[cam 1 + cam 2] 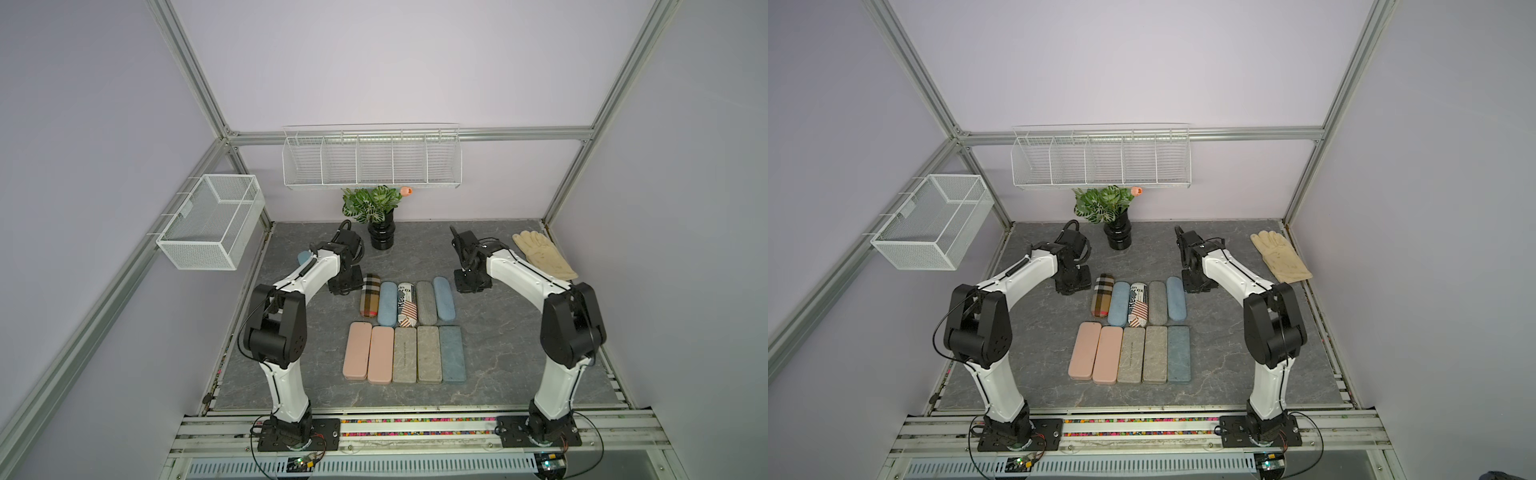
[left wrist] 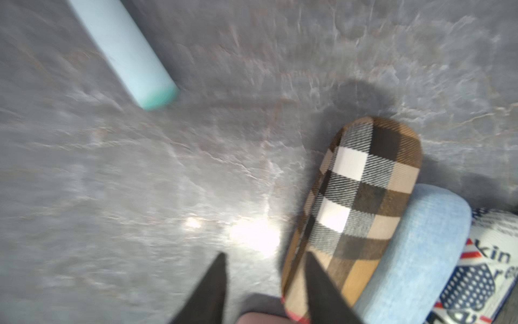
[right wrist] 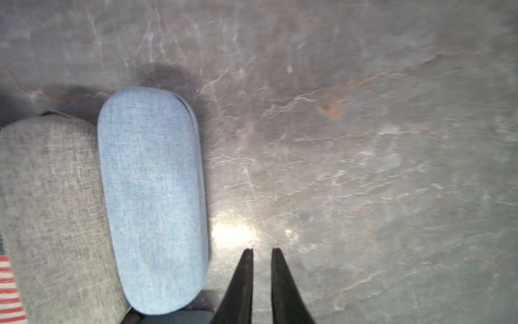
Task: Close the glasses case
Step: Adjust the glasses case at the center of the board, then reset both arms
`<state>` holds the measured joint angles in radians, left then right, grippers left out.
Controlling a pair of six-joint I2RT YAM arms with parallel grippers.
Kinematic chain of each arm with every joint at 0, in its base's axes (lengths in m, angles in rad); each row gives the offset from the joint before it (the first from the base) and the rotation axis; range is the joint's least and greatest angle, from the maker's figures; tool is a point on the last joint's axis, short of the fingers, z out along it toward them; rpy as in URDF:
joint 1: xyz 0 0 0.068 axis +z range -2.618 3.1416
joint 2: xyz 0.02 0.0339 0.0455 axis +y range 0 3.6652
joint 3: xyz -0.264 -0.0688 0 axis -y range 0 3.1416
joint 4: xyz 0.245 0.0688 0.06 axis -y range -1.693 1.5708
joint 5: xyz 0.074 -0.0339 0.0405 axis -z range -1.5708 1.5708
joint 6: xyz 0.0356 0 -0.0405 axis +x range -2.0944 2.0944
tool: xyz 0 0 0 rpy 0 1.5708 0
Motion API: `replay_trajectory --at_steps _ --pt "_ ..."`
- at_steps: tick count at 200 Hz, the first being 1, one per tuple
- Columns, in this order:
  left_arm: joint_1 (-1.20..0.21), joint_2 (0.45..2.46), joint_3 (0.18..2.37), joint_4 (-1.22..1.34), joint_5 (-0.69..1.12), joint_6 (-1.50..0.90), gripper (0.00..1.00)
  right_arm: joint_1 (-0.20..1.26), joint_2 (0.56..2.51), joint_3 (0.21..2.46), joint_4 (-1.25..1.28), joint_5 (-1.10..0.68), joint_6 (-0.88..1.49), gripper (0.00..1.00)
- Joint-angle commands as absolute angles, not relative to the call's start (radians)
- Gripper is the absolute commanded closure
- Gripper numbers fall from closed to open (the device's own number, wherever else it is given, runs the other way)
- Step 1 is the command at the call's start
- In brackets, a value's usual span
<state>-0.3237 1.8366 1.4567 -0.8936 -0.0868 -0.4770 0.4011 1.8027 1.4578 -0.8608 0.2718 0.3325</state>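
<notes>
Hanging just beside the brown, black and white plaid fabric glasses case [image 2: 361,202], the left end effector [image 2: 265,253] is shown with jaws well apart and nothing held.
The plaid case is laid at the left end of the back row on the grey marbled tabletop [image 1: 498,353], against a light blue fabric oval case [image 2: 414,252], its long axis running away from the arm bases; its lid is judged already shut. It is overlapped by one left finger, contact not discernible, so the left arm is far nearer. The right end effector [image 3: 262,249] is placed by the pale blue fabric oval case [image 3: 152,196] at the row's other end, jaws barely parted, empty.
</notes>
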Motion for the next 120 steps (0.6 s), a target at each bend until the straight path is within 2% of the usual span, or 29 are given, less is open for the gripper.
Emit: replay_trajectory --at_steps 1,10,21,27,32,34,62,83,120 --pt "-0.293 1.747 1.458 -0.904 -0.209 -0.471 0.19 0.357 1.667 1.389 -0.81 0.351 0.322 0.67" --pt "-0.287 1.711 1.431 -0.886 -0.259 -0.468 0.12 0.344 1.613 1.348 -0.767 0.376 0.307 0.5" --pt "-0.285 1.659 1.374 -0.833 -0.314 -0.467 0.09 0.331 1.544 1.286 -0.697 0.406 0.271 0.14" --pt "-0.285 1.624 1.339 -0.792 -0.343 -0.465 0.08 0.329 1.509 1.249 -0.651 0.425 0.249 0.0" --pt "-0.285 1.593 1.299 -0.752 -0.366 -0.466 0.08 0.327 1.487 1.217 -0.618 0.44 0.228 0.1" --pt "-0.285 1.58 1.283 -0.736 -0.375 -0.466 0.08 0.326 1.475 1.205 -0.605 0.444 0.222 0.11" --pt "-0.284 1.387 1.043 -0.472 -0.499 -0.433 0.07 0.304 1.344 1.02 -0.407 0.516 0.156 0.11" --pt "-0.285 1.269 0.879 -0.297 -0.617 -0.356 0.06 0.275 1.248 0.822 -0.169 0.56 0.111 0.11" --pt "-0.284 1.091 0.571 0.037 -0.754 -0.229 0.05 0.158 1.177 0.526 0.207 0.568 0.057 0.11"
